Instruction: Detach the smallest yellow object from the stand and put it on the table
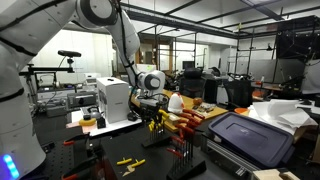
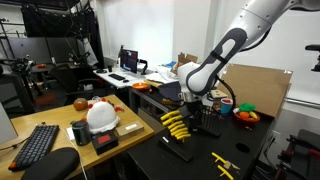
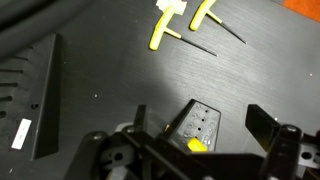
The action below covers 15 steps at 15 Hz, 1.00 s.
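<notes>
The stand (image 2: 185, 128) is a dark upright rack on the black table (image 2: 150, 160), with yellow handles (image 2: 175, 122) sticking out. My gripper (image 2: 196, 103) hangs just above its top, open and empty. In the wrist view the gripper (image 3: 200, 125) straddles the stand's holed top block (image 3: 197, 122), one finger (image 3: 262, 125) on each side and clear of it. A small yellow piece (image 3: 197, 145) shows at the block's near edge; I cannot tell whether it is the smallest yellow object. Two yellow T-handled tools (image 3: 165, 30) lie loose on the table.
A white box (image 1: 115, 98) stands on a bench behind the stand. A dark bin (image 1: 250, 140) sits well away from it. A white hard hat (image 2: 100, 115) and a keyboard (image 2: 38, 145) lie nearby. A black bar (image 3: 45, 95) lies on the table.
</notes>
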Each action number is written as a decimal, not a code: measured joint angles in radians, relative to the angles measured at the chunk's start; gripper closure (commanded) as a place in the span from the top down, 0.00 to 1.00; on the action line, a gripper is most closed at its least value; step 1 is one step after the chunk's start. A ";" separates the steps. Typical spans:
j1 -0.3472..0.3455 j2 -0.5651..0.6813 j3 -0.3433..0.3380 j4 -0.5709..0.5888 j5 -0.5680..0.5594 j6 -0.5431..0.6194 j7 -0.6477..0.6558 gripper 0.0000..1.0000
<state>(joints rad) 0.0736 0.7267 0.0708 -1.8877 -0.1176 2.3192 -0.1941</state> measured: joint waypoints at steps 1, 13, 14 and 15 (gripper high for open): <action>0.001 0.003 0.000 0.003 0.000 0.000 0.000 1.00; 0.005 0.038 0.000 0.022 -0.004 0.000 0.000 1.00; 0.008 0.042 0.000 0.024 -0.013 0.000 0.000 1.00; 0.011 0.046 -0.001 0.028 -0.026 0.000 0.000 1.00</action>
<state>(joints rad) 0.0847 0.7730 0.0698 -1.8601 -0.1437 2.3194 -0.1938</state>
